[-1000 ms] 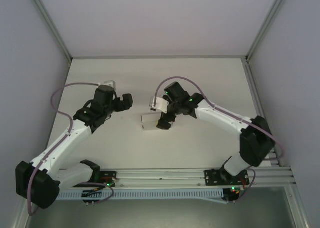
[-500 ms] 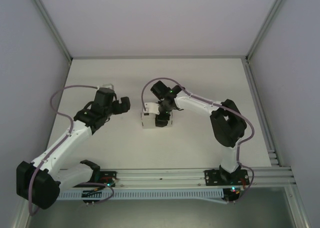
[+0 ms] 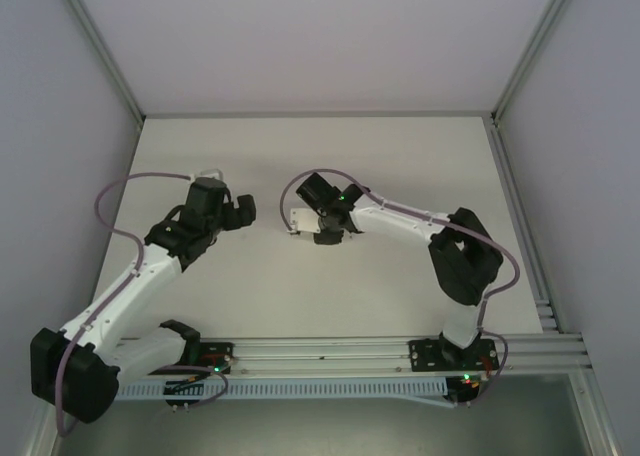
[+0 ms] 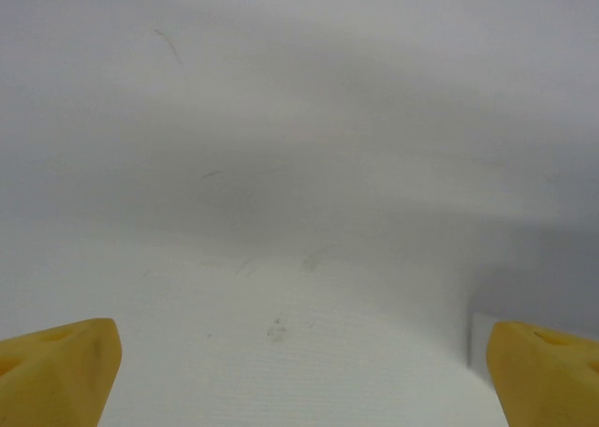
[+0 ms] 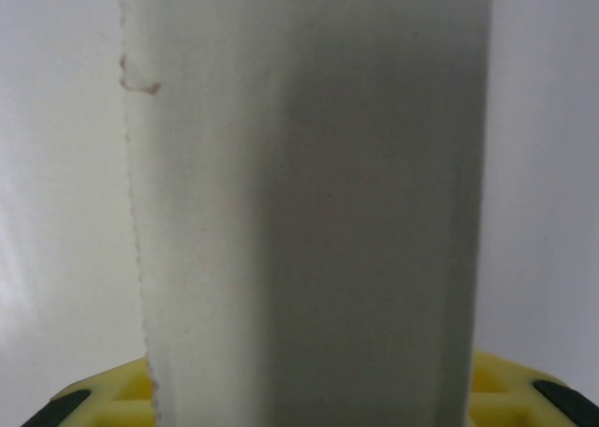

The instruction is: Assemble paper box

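Observation:
The paper box (image 3: 298,221) is a small white card piece near the middle of the table. In the right wrist view the paper box (image 5: 309,212) stands as a tall creased panel with a ragged left edge, rising from between the yellow fingers (image 5: 89,397). My right gripper (image 3: 322,231) is shut on it from its right side. My left gripper (image 3: 243,209) hovers to the left of the box, apart from it. In the left wrist view the left gripper (image 4: 299,380) is open, its yellow fingertips (image 4: 61,366) spread wide over bare table.
The white table (image 3: 400,156) is walled on the left, back and right by pale panels with aluminium posts (image 3: 100,46). A rail with the arm bases (image 3: 330,356) runs along the near edge. Mauve cables loop over both arms.
My right arm swung in toward the box and its jaws closed on it. The box shifted slightly up and right and now looks narrower. My left arm barely moved.

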Robot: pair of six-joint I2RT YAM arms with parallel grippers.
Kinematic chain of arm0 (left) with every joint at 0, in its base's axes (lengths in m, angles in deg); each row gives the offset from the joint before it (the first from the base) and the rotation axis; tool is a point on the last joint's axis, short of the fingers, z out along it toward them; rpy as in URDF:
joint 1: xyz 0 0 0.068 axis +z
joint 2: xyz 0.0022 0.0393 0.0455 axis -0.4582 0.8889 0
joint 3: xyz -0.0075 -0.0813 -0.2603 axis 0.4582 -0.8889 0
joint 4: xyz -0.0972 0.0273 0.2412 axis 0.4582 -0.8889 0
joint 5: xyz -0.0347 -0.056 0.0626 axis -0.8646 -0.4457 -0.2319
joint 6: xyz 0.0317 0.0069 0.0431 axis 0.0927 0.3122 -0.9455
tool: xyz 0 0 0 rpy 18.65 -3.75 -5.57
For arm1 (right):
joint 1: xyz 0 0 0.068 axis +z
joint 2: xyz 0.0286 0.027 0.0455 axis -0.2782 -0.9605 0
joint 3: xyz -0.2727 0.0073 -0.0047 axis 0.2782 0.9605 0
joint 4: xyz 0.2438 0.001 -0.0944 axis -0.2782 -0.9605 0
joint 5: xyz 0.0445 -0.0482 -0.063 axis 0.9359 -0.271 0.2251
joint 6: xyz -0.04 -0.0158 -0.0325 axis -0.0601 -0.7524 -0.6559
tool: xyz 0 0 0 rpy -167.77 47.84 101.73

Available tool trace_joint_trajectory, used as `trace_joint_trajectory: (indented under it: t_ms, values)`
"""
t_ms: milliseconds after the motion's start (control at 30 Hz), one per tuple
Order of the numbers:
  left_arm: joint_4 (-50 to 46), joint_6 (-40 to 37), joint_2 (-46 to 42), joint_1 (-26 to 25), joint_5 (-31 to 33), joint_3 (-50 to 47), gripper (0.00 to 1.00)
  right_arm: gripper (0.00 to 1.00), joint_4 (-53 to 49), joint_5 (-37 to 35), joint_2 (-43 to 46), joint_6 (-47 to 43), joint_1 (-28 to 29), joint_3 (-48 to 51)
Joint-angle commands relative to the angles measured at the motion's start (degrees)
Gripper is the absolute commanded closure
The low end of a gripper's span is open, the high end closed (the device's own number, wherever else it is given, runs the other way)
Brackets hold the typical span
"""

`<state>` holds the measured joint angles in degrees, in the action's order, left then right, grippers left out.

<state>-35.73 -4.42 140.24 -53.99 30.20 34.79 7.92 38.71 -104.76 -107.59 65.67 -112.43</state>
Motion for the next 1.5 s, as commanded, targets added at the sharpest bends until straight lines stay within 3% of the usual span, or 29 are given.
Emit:
trace_joint_trajectory:
  t_ms: [0, 167, 333, 400, 567, 667, 867, 1000, 1133, 1367, 1467]
  values:
    - [-1.2, 0.4, -1.5, 0.4, 2.7, -1.1, 0.00, 0.67, 16.1, -13.5, 3.4, -7.0, -0.4, 7.5]
    - [-0.7, 0.7, -1.1, 0.7, 2.9, -1.3, 0.00, 0.65, 40.2, -12.9, 4.2, -17.2, -1.0, 20.4]
    - [-0.4, 0.7, -1.1, 0.8, 2.8, -0.8, 0.00, 0.54, 44.9, -10.7, 3.8, -16.9, -2.1, 24.2]
    - [-0.4, 0.7, -1.3, 0.9, 2.9, -1.0, 0.00, 0.49, 44.4, -10.6, 4.0, -15.9, -2.1, 24.8]
    - [-0.3, 0.9, -1.0, 1.0, 2.9, -0.8, 0.00, 0.22, 33.8, -7.7, 5.6, -9.9, -1.6, 21.5]
    - [-0.3, 0.7, -1.0, 1.1, 2.9, -0.8, 0.00, 0.15, 31.3, -4.9, 8.1, -8.7, -1.2, 21.5]
    - [-0.2, 0.7, -0.8, 1.1, 2.7, -0.6, 0.00, 0.09, 16.3, 0.9, 10.6, -5.1, -0.3, 15.0]
    - [-0.1, 0.6, -0.9, 1.2, 2.7, -0.5, 0.00, 0.01, 13.8, 4.7, 12.4, -3.9, 0.1, 13.5]
    - [0.3, 0.5, -1.0, 1.2, 2.4, -0.6, 0.00, 0.00, 11.3, 7.6, 14.3, -2.9, 0.0, 11.8]
    - [3.2, 0.2, -1.8, 1.5, 2.3, 0.2, 0.00, 0.00, 20.2, 10.7, 22.5, 7.4, -3.7, 14.1]
    - [5.3, 0.1, -2.2, 1.6, 1.9, 0.1, 0.00, 0.00, 26.5, 6.5, 27.8, 14.7, -6.9, 16.5]
